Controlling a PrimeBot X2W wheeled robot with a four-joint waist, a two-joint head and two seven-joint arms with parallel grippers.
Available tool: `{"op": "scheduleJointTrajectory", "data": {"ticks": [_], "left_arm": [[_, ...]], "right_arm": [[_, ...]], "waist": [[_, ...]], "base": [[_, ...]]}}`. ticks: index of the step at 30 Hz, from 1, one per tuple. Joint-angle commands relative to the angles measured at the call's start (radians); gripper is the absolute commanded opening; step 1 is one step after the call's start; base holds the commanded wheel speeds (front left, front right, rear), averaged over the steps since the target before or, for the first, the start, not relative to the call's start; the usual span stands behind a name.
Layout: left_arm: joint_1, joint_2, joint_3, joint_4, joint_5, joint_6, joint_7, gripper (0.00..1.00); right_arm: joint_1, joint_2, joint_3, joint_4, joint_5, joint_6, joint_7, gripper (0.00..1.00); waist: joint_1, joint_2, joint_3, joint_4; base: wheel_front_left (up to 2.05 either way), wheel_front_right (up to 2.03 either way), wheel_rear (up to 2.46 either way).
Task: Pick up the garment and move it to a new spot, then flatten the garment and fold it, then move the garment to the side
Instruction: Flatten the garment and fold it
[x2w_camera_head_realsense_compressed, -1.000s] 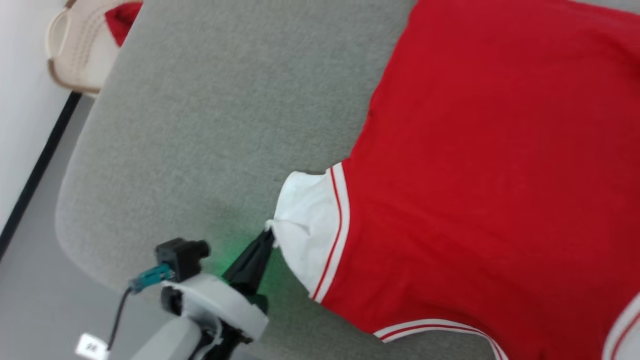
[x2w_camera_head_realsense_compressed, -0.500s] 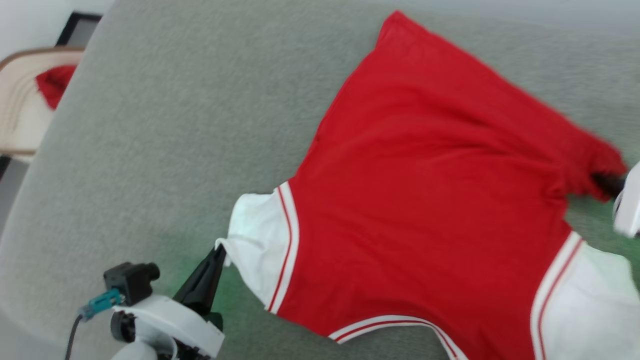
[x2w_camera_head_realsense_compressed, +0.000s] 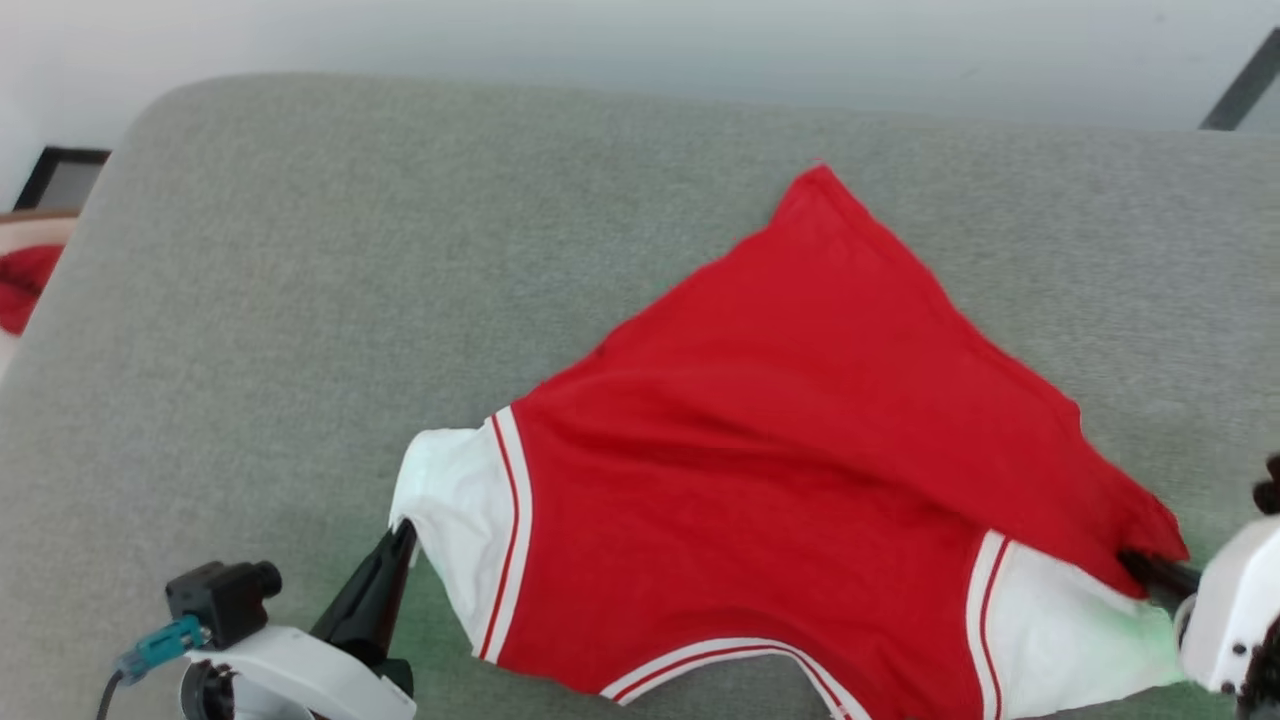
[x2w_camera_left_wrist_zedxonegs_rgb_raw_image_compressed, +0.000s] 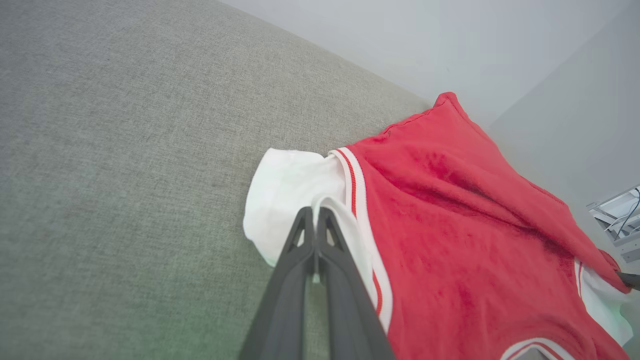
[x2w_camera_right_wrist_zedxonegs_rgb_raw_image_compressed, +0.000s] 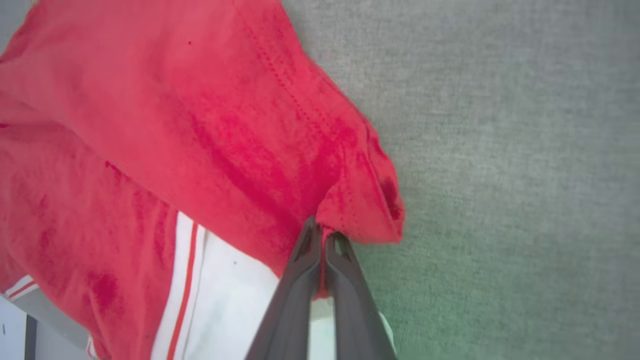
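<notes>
Far L edge: a bit of red cloth (x2w_camera_head_realsense_compressed: 18, 290) pokes in beyond the grey fabric surface (x2w_camera_head_realsense_compressed: 300, 300). Bottom L, the left gripper (x2w_camera_head_realsense_compressed: 402, 532) rises off its white wrist housing (x2w_camera_head_realsense_compressed: 300, 675) at a slant, fingers leaning up and to the R, low over the surface. Jaws are pinched tight on the garment (x2w_camera_head_realsense_compressed: 760, 470), right at the cuff of the left-side sleeve (x2w_camera_head_realsense_compressed: 450, 500). The L wrist cam shows a fold of white cloth squeezed btwn the tips.

The garment lies spread over the middle-to-R of the surface, plain red side up, w/ the striped neckline at the near edge and one red corner pointing to the far side.

Far R, the right gripper (x2w_camera_head_realsense_compressed: 1140, 568) comes in from the R edge, fingers nearly level and pointing L. It's clamped on a bunched red hem corner that lies over the right-side sleeve (x2w_camera_head_realsense_compressed: 1080, 630).
</notes>
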Motion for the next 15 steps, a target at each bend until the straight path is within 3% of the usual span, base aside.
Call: {"op": "scheduleJointTrajectory", "data": {"ticks": [1, 10, 11, 12, 13, 14, 15], "left_arm": [[0.016, 0.006, 0.004, -0.011, -0.005, 0.009, 0.002, 0.00], [0.038, 0.016, 0.007, -0.036, -0.014, 0.019, 0.005, 0.00], [0.038, 0.017, 0.007, -0.037, -0.016, 0.020, 0.006, 0.00], [0.038, 0.017, 0.007, -0.039, -0.016, 0.021, 0.006, 0.00], [0.037, 0.017, 0.007, -0.040, -0.016, 0.021, 0.007, 0.00], [0.037, 0.018, 0.007, -0.041, -0.017, 0.021, 0.008, 0.00], [0.037, 0.018, 0.007, -0.042, -0.018, 0.021, 0.008, 0.00]], "right_arm": [[0.040, 0.017, -0.022, -0.012, -0.014, 0.000, -0.013, 0.00], [0.124, 0.074, -0.036, -0.001, -0.036, 0.000, -0.052, 0.00], [0.123, 0.076, -0.036, 0.002, -0.038, 0.000, -0.058, 0.36], [0.120, 0.079, -0.033, 0.004, -0.038, 0.000, -0.063, 0.50], [0.118, 0.076, -0.025, 0.001, -0.038, 0.000, -0.069, 0.86], [0.117, 0.070, -0.023, -0.004, -0.035, 0.000, -0.072, 1.00], [0.116, 0.065, -0.021, -0.011, -0.034, 0.000, -0.079, 1.00]], "waist": [[0.0000, 0.0000, -0.020, -0.021], [0.0000, 0.0000, -0.027, -0.035], [0.0000, 0.0000, -0.026, -0.036], [0.0000, 0.0000, -0.025, -0.037], [0.0000, 0.0000, -0.024, -0.037], [0.0000, 0.0000, -0.023, -0.037], [0.0000, 0.0000, -0.023, -0.036]], "base": [[0.00, 0.00, 0.00], [0.00, 0.00, 0.00], [0.00, 0.00, 0.00], [0.00, 0.00, 0.00], [0.00, 0.00, 0.00], [0.00, 0.00, 0.00], [0.00, 0.00, 0.00]]}}
